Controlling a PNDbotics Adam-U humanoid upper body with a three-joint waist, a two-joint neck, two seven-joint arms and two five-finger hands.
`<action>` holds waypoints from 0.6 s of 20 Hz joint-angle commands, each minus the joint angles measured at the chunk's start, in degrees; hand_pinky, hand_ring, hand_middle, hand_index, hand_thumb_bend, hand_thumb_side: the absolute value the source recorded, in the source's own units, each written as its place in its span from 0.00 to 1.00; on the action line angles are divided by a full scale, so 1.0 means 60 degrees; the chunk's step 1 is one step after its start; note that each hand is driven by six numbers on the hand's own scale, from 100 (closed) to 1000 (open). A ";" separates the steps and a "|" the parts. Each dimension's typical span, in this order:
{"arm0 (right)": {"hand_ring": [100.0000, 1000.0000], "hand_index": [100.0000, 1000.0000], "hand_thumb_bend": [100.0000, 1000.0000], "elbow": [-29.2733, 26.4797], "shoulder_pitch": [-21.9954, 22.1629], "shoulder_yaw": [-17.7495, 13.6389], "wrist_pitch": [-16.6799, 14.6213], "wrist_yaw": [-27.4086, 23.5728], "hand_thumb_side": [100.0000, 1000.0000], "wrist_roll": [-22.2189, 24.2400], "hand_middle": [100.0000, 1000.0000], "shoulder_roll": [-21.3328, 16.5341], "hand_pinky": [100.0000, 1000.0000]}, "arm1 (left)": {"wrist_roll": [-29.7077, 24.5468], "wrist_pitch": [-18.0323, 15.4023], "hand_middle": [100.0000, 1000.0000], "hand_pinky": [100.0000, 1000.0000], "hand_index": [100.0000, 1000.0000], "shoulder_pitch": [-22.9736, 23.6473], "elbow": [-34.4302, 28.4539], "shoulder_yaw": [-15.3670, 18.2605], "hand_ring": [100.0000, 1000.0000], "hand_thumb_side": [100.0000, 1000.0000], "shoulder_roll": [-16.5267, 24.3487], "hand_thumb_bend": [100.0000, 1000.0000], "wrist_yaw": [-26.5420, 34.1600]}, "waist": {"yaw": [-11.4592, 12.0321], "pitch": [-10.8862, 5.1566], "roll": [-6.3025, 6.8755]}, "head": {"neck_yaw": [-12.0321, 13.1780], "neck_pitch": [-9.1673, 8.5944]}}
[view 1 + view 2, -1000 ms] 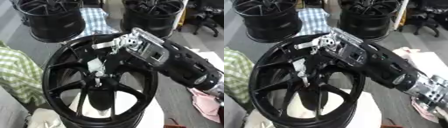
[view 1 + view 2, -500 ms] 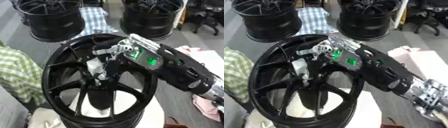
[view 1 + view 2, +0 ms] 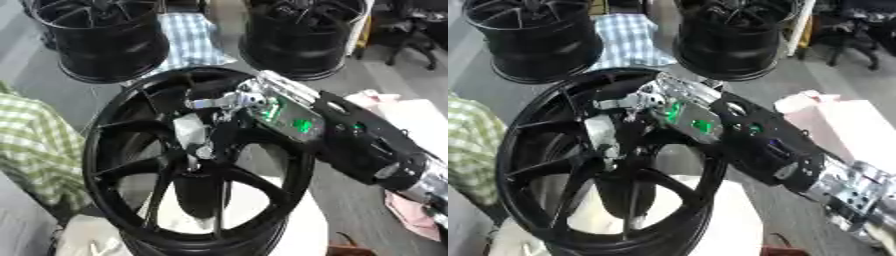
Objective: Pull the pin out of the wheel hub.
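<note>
The right hand point(image 3: 229, 102) reaches from the right over the black wheel hub point(image 3: 109, 130), its fingers curled down toward the hub's centre point(image 3: 191, 134). The pin stands at the hub's centre, just below the hand.

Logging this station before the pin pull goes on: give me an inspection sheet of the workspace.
Surface: white stand under the wheel.
Job's things: black wheel upright-tilted; silvery piece at hub, pin itself not discernible.
Clutter: checked cloth at left; pink cloth at right.
Hands: right hand at the hub, fingers unclear; left hand not seen.
Cables: nothing seen.
Surroundings: two more black wheels on the floor behind.
</note>
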 commanded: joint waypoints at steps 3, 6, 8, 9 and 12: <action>0.57 0.47 0.00 -0.1190 -0.0305 -0.0631 0.0295 -0.0707 0.13 -0.0097 0.27 -0.0922 0.74 | -0.0112 0.0034 0.53 0.47 0.74 -0.0052 -0.0129 0.0069 0.32 0.88 0.0157 0.00 -0.0053 | -0.0074 -0.0107 0.0013 | 0.0059 -0.0012; 0.56 0.46 0.00 -0.1874 -0.0427 -0.1018 0.0519 -0.1129 0.13 -0.0068 0.27 -0.1409 0.74 | -0.0112 0.0006 0.53 0.47 0.74 0.0004 -0.0116 0.0099 0.32 0.88 0.0201 0.00 -0.0084 | -0.0160 -0.0153 -0.0015 | 0.0109 -0.0012; 0.56 0.46 0.00 -0.2320 -0.0569 -0.1388 0.0639 -0.1404 0.13 -0.0206 0.27 -0.1803 0.74 | -0.0112 -0.0026 0.53 0.47 0.74 0.0074 -0.0100 0.0134 0.31 0.88 0.0258 0.00 -0.0131 | -0.0290 -0.0203 -0.0057 | 0.0191 -0.0012; 0.56 0.46 0.00 -0.2541 -0.0577 -0.1590 0.0676 -0.1540 0.13 -0.0289 0.27 -0.2015 0.74 | -0.0112 -0.0047 0.53 0.47 0.74 0.0105 -0.0091 0.0151 0.31 0.88 0.0282 0.00 -0.0154 | -0.0345 -0.0225 -0.0077 | 0.0221 -0.0012; 0.56 0.48 0.00 -0.2981 -0.0224 -0.2253 0.0532 -0.1963 0.14 -0.0648 0.27 -0.2695 0.73 | -0.0112 -0.0113 0.53 0.47 0.74 0.0227 -0.0062 0.0286 0.31 0.88 0.0360 0.00 -0.0238 | -0.0667 -0.0296 -0.0140 | 0.0485 -0.0012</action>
